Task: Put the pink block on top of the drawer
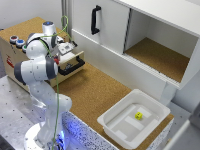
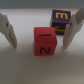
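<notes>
In the wrist view a reddish-pink block (image 2: pixel 46 41) with dark letters lies on a pale surface. My gripper (image 2: pixel 40 46) is open; its white fingers (image 2: pixel 8 31) stand on either side of the block, and a gap shows at each. A purple block (image 2: pixel 60 20) with a yellow letter lies just behind it. In the exterior view my gripper (image 1: pixel 64 52) hangs at the right end of the small wooden cabinet's cork top (image 1: pixel 25 27), above the drawer (image 1: pixel 67 70) with its black bar handle (image 1: pixel 73 65). The arm partly hides the pink block there.
A white bin (image 1: pixel 120 127) holding a small yellow block (image 1: pixel 138 115) stands on the cork counter (image 1: pixel 95 90). Behind it is a white cupboard with a vertical black handle (image 1: pixel 95 20) and an open compartment (image 1: pixel 160 55). Round buttons (image 1: pixel 16 41) sit on the cabinet's top.
</notes>
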You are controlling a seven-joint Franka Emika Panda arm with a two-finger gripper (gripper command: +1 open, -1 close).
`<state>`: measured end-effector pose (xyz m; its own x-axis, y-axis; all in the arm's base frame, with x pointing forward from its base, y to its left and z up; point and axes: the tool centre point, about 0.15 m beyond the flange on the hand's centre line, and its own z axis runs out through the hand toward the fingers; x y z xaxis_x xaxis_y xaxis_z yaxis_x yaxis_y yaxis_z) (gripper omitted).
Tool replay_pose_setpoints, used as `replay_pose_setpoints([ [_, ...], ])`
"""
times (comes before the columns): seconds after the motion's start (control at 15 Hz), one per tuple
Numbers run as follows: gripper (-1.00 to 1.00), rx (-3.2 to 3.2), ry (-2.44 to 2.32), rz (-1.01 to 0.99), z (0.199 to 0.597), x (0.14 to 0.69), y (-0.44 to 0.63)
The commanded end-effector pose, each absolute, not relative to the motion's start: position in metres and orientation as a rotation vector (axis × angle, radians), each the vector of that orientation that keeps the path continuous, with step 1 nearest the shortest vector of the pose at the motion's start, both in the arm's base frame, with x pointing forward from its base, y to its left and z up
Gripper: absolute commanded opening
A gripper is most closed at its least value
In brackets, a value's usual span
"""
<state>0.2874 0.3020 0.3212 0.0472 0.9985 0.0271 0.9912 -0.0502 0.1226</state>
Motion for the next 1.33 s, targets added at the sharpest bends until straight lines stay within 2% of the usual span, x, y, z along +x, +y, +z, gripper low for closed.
replay_pose_setpoints([
  [0.0,-1.0,2.221,2.096,0.292,0.318,0.296,0.298],
  [0.33,-1.0,2.209,2.055,0.285,0.323,0.308,0.295],
  [0.6,-1.0,2.201,2.013,0.346,0.353,0.326,0.297],
  [0.87,-1.0,2.223,2.007,0.432,0.4,0.349,0.294],
  [1.27,-1.0,2.187,2.116,0.493,0.421,0.363,0.295],
])
